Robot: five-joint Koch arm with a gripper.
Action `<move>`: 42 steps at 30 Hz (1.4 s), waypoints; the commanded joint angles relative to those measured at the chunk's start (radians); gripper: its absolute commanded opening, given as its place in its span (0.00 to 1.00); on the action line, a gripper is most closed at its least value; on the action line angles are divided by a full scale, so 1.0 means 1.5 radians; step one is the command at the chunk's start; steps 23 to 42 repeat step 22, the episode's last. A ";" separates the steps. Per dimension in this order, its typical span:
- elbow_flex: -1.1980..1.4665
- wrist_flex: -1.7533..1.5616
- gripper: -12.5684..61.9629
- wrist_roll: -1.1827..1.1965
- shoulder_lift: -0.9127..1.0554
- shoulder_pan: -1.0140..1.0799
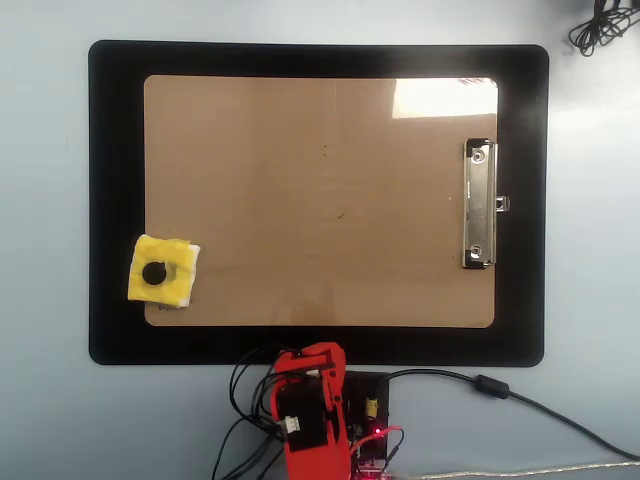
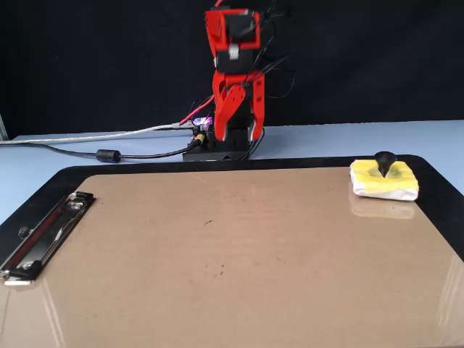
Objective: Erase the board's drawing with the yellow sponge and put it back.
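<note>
The tan board (image 1: 320, 200) lies on a black mat (image 1: 115, 200), its metal clip (image 1: 480, 205) at the right in the overhead view. No drawing shows on the board; only tiny dark specks (image 1: 340, 214) do. The yellow sponge (image 1: 172, 262) with its black knob sits on the board's lower left corner; in the fixed view the sponge (image 2: 384, 181) is at the far right of the board (image 2: 217, 261). The red gripper (image 2: 238, 135) hangs folded over the arm's base behind the mat, far from the sponge, its jaws apart and empty.
The red arm (image 1: 312, 400) stands over its base below the mat's lower edge in the overhead view. Cables (image 1: 490, 385) run from the base to the right, and a cable bundle (image 1: 600, 25) lies at the top right. A black backdrop stands behind the arm.
</note>
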 commanded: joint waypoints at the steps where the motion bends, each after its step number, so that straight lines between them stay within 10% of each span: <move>1: 0.005 0.001 0.62 0.007 0.036 0.026; 42: 0.123 -0.001 0.63 0.004 0.035 0.139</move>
